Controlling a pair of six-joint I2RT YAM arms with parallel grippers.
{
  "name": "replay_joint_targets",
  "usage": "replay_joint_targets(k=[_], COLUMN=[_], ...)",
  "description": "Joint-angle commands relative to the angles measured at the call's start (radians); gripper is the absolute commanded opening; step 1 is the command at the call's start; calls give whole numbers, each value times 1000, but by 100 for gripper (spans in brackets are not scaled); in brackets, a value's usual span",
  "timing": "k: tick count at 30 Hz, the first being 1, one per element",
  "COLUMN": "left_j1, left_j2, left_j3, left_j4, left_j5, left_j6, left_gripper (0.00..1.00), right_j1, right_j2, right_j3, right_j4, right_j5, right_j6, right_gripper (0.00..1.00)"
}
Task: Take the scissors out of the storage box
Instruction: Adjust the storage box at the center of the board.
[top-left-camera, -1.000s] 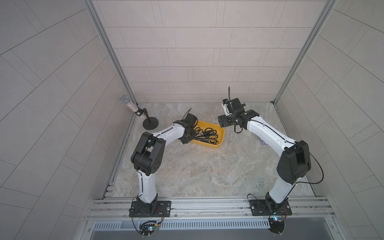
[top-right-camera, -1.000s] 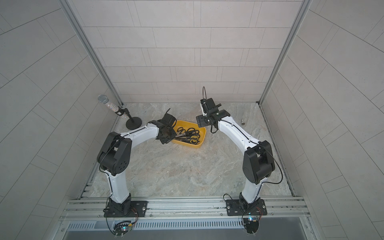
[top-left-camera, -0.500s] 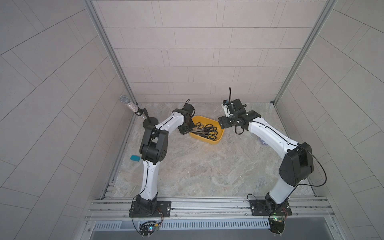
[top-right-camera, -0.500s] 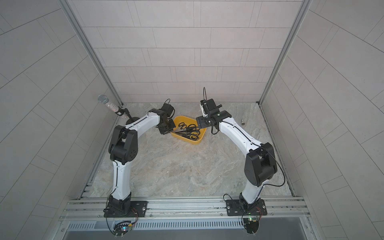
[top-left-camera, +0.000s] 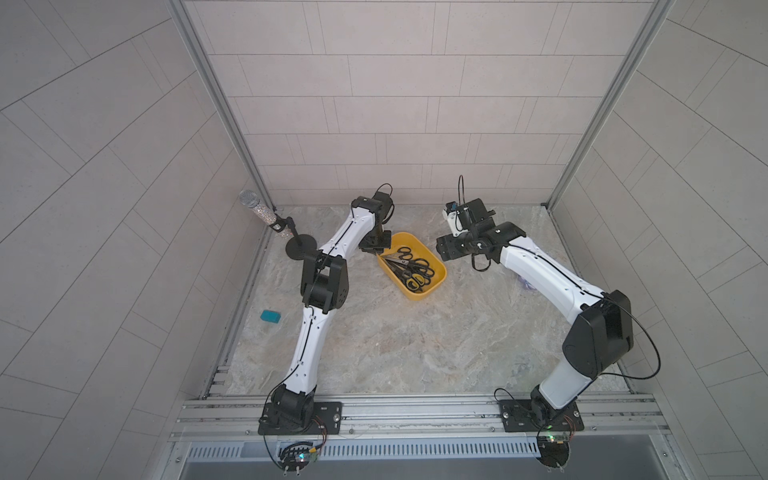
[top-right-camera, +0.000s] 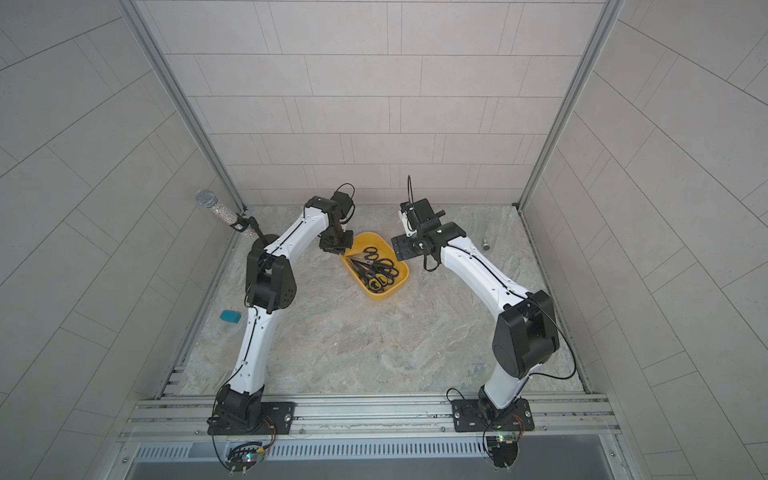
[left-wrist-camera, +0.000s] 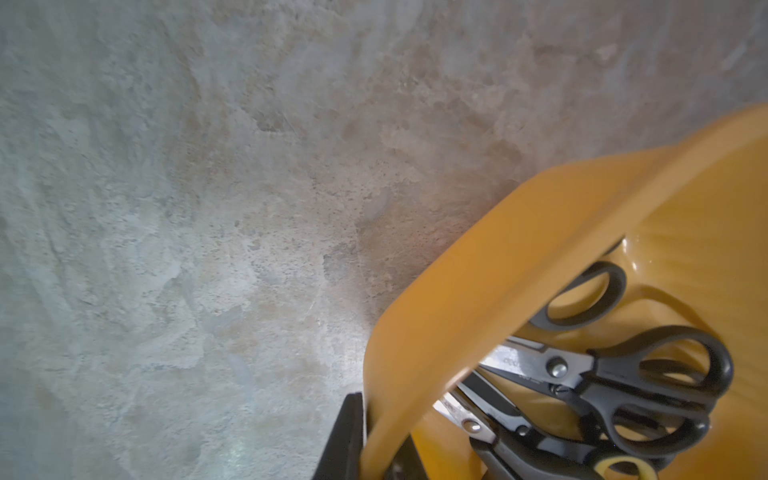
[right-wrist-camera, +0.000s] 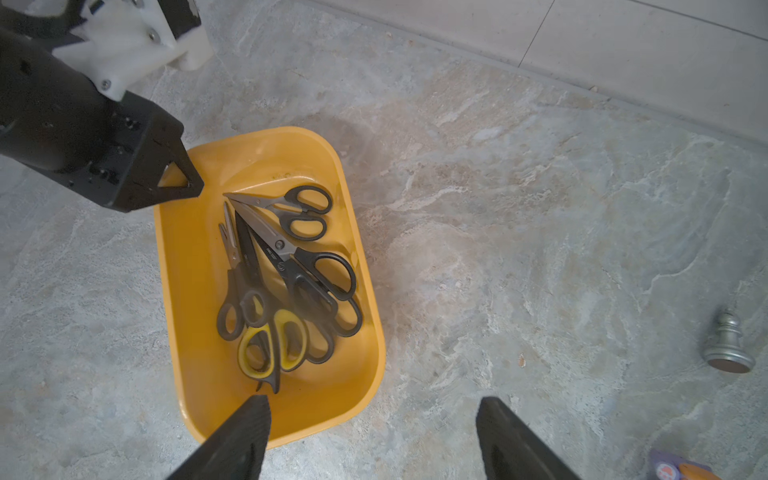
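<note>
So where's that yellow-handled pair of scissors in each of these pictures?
Both top views: yellow-handled scissors, tiny, at the pile's end nearer the arms' bases.
Left wrist view: only a sliver of one yellow loop, cut off by the frame.
Right wrist view: both yellow loops plain, at the pile's handle end.
Shared landmark: the mustard storage box holding them.

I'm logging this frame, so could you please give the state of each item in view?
left gripper: shut on the storage box's rim.
right gripper: open, empty, near the box.
storage box: upright, holding the scissors.
scissors: piled inside, none gripped.
chess pawn: lying on its side.
microphone: tilted in its stand.
</note>
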Motion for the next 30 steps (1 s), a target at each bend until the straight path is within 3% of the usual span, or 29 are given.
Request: replay_joint_targets(k=[1,10,21,30], left_j1=[7,-19,-96,-89], left_j2=[19,42,117,135], left_j3=[69,113,179,208], left_j4=[-110,-87,7,55], left_j5=[-29,63,52,139], left_j6=[177,336,382,441], left_gripper=[0,0,0,0], right_j1=[17,46,57,59], right_j2=[-31,-36,-30,-39], right_j3=[-16,-51,-39,-59], right_j4=[-49,-67,-91,-104], right_j5=[-8,31,36,47], right_j6=[14,29,37,47], right_gripper=[83,83,83,84])
